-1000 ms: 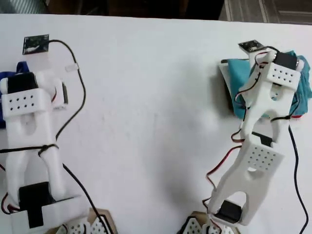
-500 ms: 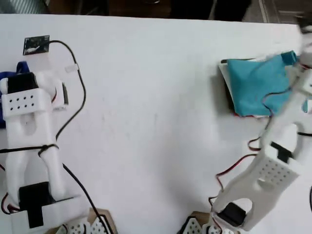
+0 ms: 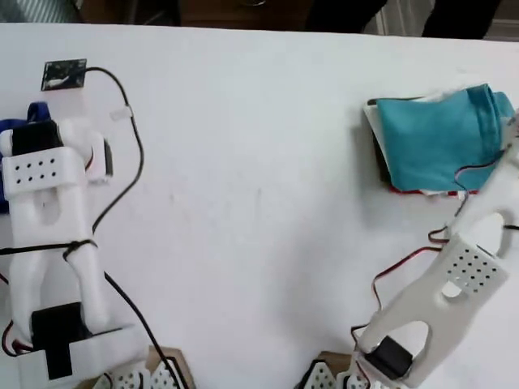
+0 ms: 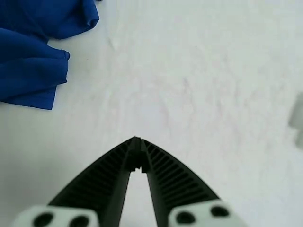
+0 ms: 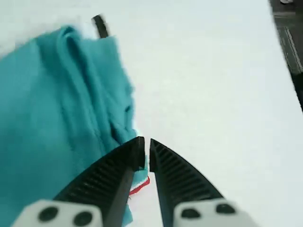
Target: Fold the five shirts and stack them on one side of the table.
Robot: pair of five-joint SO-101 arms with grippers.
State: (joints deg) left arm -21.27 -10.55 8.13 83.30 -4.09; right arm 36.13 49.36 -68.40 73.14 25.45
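High view: soft teal folded shirt (image 3: 434,138) tops a stack at the far right of the smooth white table (image 3: 259,162), with a thin red fabric edge (image 3: 405,191) under it. Rumpled blue shirt (image 3: 16,130) lies at the left edge, half hidden behind the left arm (image 3: 49,211). Left wrist view gives more: blue shirt (image 4: 33,56) lies in loose folds, and the ribbed black left gripper (image 4: 137,153) has its tips touching, empty, over bare table. Right wrist view: right gripper (image 5: 144,151) is closed to a slit, empty, just beside the teal shirt's wrinkled hem (image 5: 57,109).
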